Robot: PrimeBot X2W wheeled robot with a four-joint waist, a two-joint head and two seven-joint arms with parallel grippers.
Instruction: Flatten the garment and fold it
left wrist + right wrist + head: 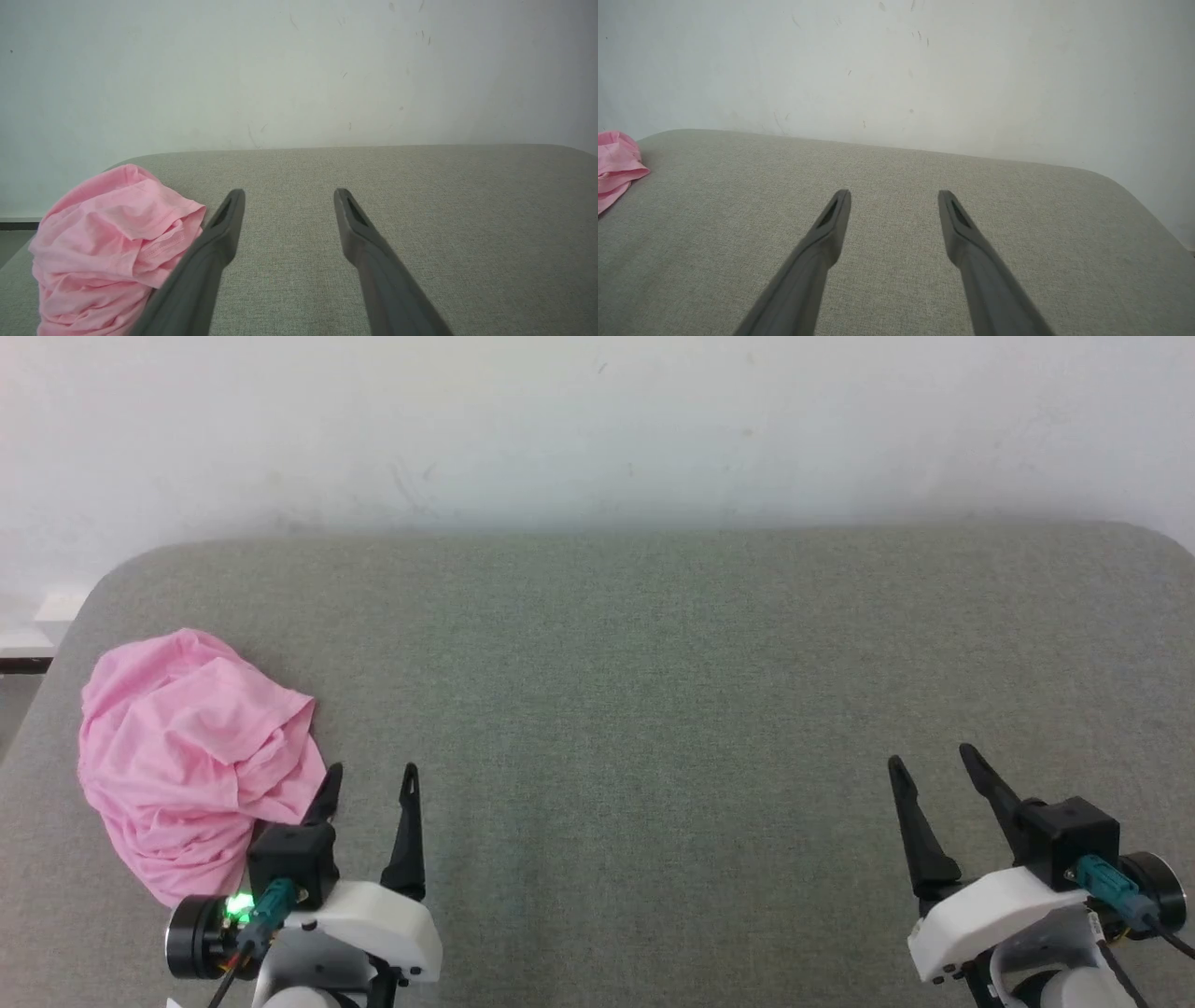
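Your left gripper point(372, 770) and right gripper point(932, 756), fingers apart and empty, over the grey counter point(653, 663). The crumpled garment point(191, 747) lies at its left end, just left of your left fingers; the right arm is well apart.

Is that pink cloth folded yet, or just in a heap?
A heap: the garment lies bunched and wrinkled near the left edge of the grey surface, neither spread flat nor folded.
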